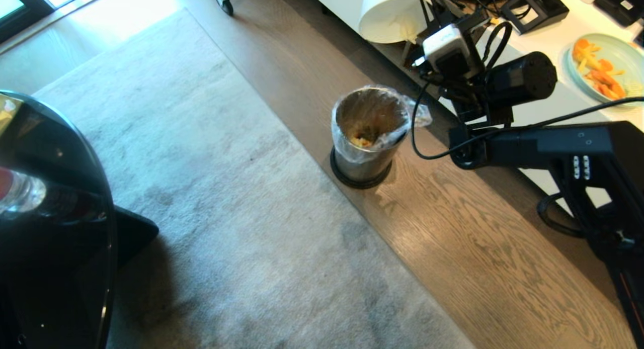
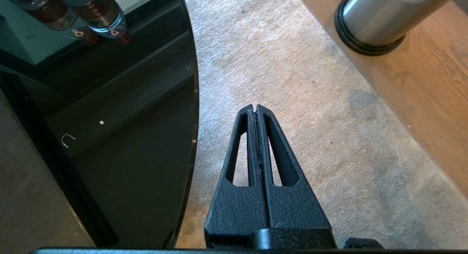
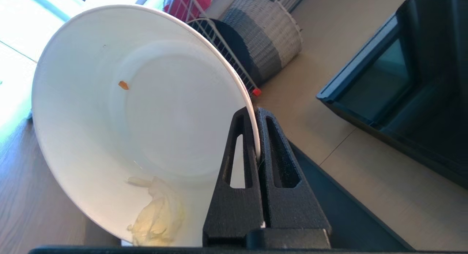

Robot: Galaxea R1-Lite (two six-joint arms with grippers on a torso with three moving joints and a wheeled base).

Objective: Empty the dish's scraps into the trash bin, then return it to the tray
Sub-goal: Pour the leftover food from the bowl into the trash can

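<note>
My right gripper [image 3: 256, 115] is shut on the rim of the white dish [image 3: 139, 118], one finger inside and one outside. The dish [image 1: 390, 12] is tipped on its side, high up beyond the trash bin [image 1: 370, 135]. A pale yellow clump of scraps [image 3: 157, 217] clings low inside it, with a tiny orange bit [image 3: 123, 85] higher up. More scraps [image 1: 362, 138] lie at the bottom of the steel bin's clear liner. My left gripper [image 2: 256, 107] hangs shut and empty over the carpet. The tray is out of view.
A pale blue-green plate [image 1: 611, 67] with orange food sits on the white table [image 1: 553, 107] at the right. A black glass table [image 1: 55, 213] with a bottle [image 1: 20, 190] fills the left. Grey carpet [image 1: 226, 213] borders the wood floor where the bin [image 2: 380, 19] stands.
</note>
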